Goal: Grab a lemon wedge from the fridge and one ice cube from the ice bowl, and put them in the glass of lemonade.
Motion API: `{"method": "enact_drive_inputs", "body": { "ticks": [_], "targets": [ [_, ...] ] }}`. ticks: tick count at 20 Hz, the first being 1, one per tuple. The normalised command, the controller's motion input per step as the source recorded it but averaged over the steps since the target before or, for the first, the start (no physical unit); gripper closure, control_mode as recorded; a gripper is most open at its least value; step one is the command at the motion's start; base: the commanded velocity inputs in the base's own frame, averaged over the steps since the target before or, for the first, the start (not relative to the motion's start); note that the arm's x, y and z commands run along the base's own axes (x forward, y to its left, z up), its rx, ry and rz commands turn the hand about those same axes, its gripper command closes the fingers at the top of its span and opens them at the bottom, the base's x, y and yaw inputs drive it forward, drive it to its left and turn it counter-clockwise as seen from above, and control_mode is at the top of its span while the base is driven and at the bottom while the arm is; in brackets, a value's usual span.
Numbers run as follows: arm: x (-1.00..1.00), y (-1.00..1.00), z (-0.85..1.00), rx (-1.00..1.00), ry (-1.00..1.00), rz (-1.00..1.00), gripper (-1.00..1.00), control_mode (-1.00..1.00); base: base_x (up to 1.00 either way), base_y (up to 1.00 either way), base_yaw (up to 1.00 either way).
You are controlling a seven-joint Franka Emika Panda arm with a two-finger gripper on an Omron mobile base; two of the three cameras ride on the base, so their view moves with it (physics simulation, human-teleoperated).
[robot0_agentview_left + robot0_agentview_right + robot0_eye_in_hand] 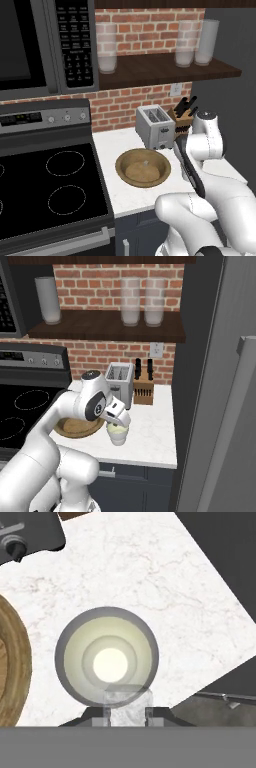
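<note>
White marble counter [150, 431] carrying everything of interest, wedged between the black stove [50, 185] and the dark grey fridge [220, 406], door shut with its long bar handle at 3 o'clock in the right base view. On that counter, the glass of lemonade [118, 435], a short whitish cup of pale yellow liquid, seen straight down in the hand view as a round rim just above the fingertips. Directly over the cup, the gripper [127, 711], pointing down, fingers [103, 713] set narrowly and pinching a small cloudy ice cube [127, 704] between them; the cube overlapping the cup's rim at 6 o'clock in the hand view. Just beside the cup, toward 9 o'clock in both the right base view and the hand view, the ice bowl [143, 168], wide, shallow and brown, with one tiny pale speck near its middle, too small to identify. Behind the bowl at 12 o'clock in the left base view, a silver toaster [155, 127], and next to that at 3 o'clock a wooden knife block [143, 388] with dark handles. Up on the dark wooden shelf [165, 70] against the brick wall, tall clear glasses [130, 302]. At 10 o'clock in the left base view, a microwave [45, 45] above the stove.
</note>
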Motion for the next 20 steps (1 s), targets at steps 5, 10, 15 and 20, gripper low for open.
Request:
{"method": "enact_drive_inputs", "body": {
  "ticks": [5,10,15,20],
  "targets": [
    [0.00,0.00,-0.13,0.00,0.03,0.00,1.00,-1.00,0.00,0.00,0.00],
    [0.01,0.00,-0.07,-0.01,0.04,0.00,1.00,-1.00,0.00,0.00,0.00],
    [0.00,0.00,-0.01,-0.03,0.04,0.00,1.00,-1.00,0.00,0.00,0.00],
    [0.00,0.00,-0.01,-0.05,0.05,0.00,1.00,-1.00,0.00,0.00,0.00]
  ]
}}
